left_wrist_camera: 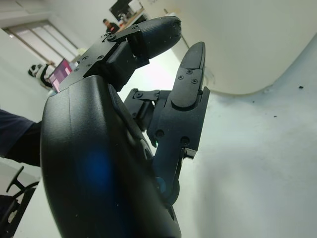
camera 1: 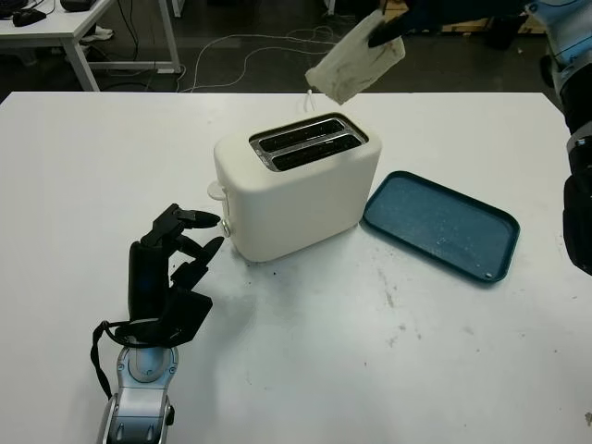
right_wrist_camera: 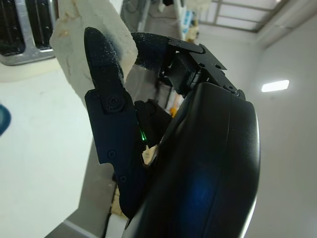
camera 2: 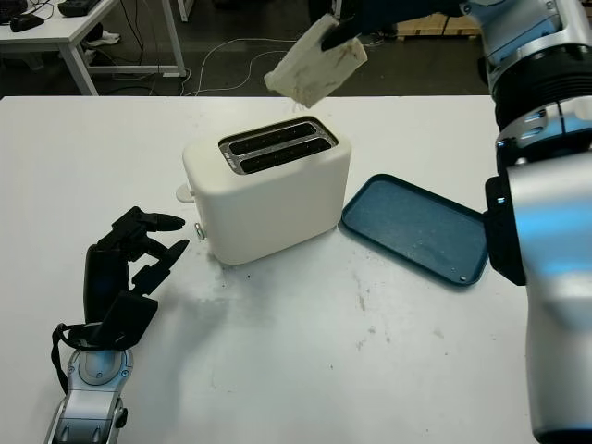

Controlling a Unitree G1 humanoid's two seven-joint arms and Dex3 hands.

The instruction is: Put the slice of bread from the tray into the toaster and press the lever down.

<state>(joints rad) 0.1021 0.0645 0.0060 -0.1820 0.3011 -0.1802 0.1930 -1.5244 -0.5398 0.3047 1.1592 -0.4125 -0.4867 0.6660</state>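
Bread (camera 1: pixel 356 57): pale, soft-looking slice with a browner crust edge, tilted in the air above and behind the toaster's far right corner, clear of the slots.
Right hand (camera 1: pixel 390 28): black, fingers (right_wrist_camera: pixel 106 94) clamped on the slice's upper end; a speckle of crumbs dusts the finger shell.
Toaster (camera 1: pixel 296 185): cream, smooth, rounded box set at an angle on the table; two long dark slots with metal rims on top, both without bread.
Lever (camera 1: pixel 215 191): small cream tab on the toaster's left end, high in its travel.
Left hand (camera 1: pixel 176 254): black, jointed, hard-shelled; open, holding nothing, raised above the table just left of the toaster, fingertips near the lever end without touching it.
Tray (camera 1: pixel 442 227): dark teal, flat rectangle with rounded corners and a low rim, speckled with pale crumbs; lies right of the toaster, its near corner almost against the base.
Table (camera 1: pixel 370 370): white, matte, marked with small dark specks.
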